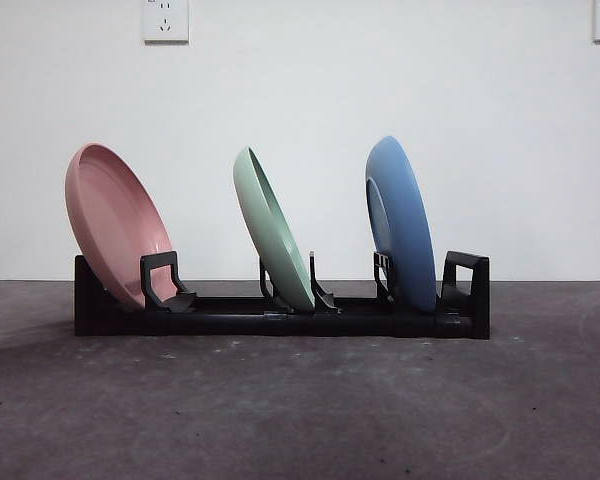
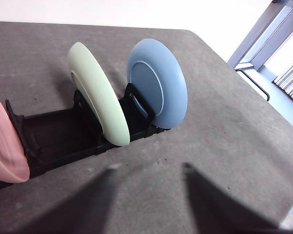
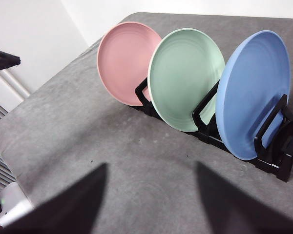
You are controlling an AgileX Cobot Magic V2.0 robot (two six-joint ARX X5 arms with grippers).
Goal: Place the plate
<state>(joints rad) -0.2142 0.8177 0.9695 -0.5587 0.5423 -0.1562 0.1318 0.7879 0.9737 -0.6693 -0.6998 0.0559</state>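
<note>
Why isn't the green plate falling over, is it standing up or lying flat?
Standing on its edge, leaning a bit. The green plate sits in the black rack's middle slot, between the pink plate and blue plate.

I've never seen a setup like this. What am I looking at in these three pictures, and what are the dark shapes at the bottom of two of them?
This is a two-armed robot at a table. One picture comes from a low camera looking level across the grey table; the other two come from cameras on the arms' wrists. The dark shapes are each arm's own jaws: the left gripper and the right gripper, both open and holding nothing. On the table stands a black rack with three plates leaning upright in its slots: a pink plate, a green plate in the middle, and a blue plate.
</note>
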